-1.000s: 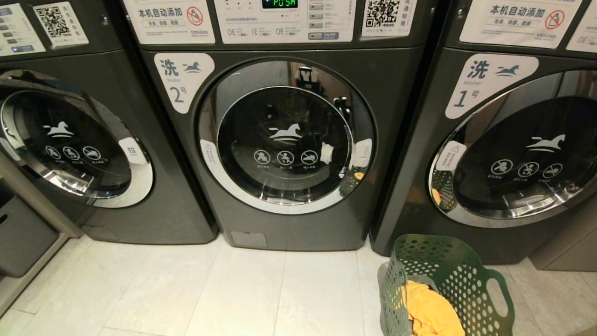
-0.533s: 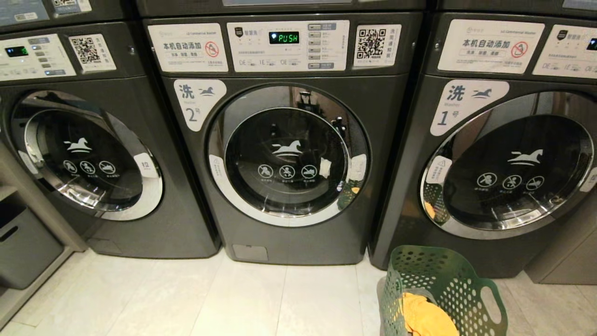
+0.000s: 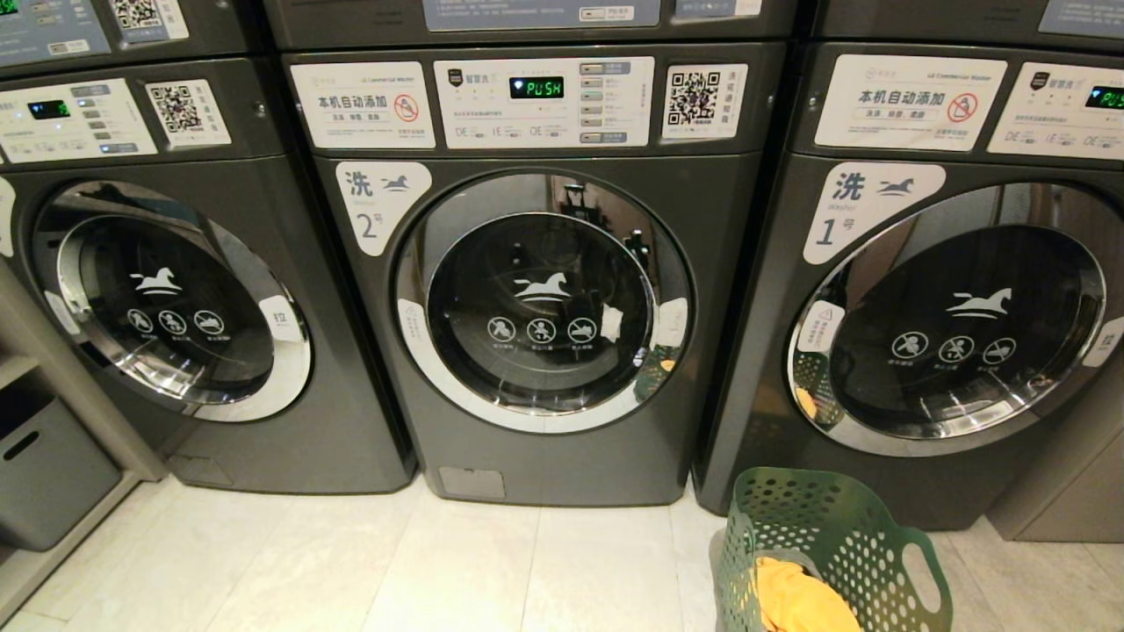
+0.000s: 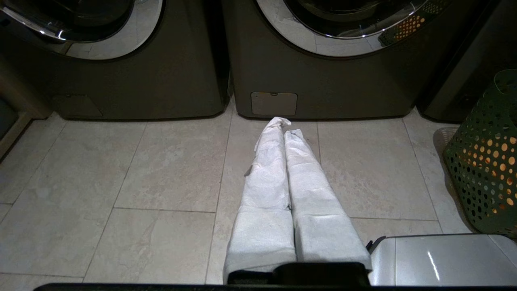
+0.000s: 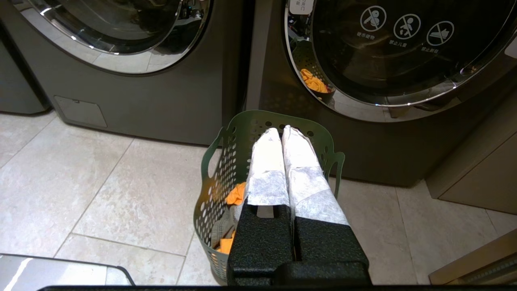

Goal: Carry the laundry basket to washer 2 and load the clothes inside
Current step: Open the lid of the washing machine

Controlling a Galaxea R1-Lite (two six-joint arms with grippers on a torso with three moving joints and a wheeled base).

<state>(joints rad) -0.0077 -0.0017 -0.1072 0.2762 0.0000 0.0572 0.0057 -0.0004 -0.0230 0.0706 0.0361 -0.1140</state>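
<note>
1. Since a moment ago my head has tipped up, so the whole row of washers sits lower in my head view and I see more of the button panels on top. Nothing on the floor moved by itself.
2. Washer 2 (image 3: 544, 298) stands right in front of me, in the middle of the row. Its round door (image 3: 543, 303) faces me and is closed. Its little screen (image 3: 536, 88) shows green letters.
3. Washer 1 (image 3: 948, 316) stands on its right and a third washer (image 3: 167, 298) on its left. Both doors are closed too.
4. The laundry basket (image 3: 834, 549) stands upright on the tiled floor (image 3: 439, 570), open side up, near the gap between washer 2 and washer 1 and more in front of washer 1. Its long side runs from close to the washers back toward me, with a loop handle (image 3: 922, 570) on the right wall.
5. Orange clothes (image 3: 795, 601) lie inside the basket.
6. My head view shows none of my arms. Only my wrist views do.
7. My left gripper (image 4: 284, 125) hangs low over the floor, pointing at the bottom of washer 2. Its white wrapped fingers (image 4: 266, 178) are pressed together and hold nothing.
8. My right gripper (image 5: 281, 131) hangs above the basket, pointing at washer 1. Its fingers (image 5: 301, 161) are pressed together too, with nothing between them.
9. My right wrist view also shows a grey cloth (image 5: 221, 230) under the orange ones, of which my head view shows only a bit.
</note>
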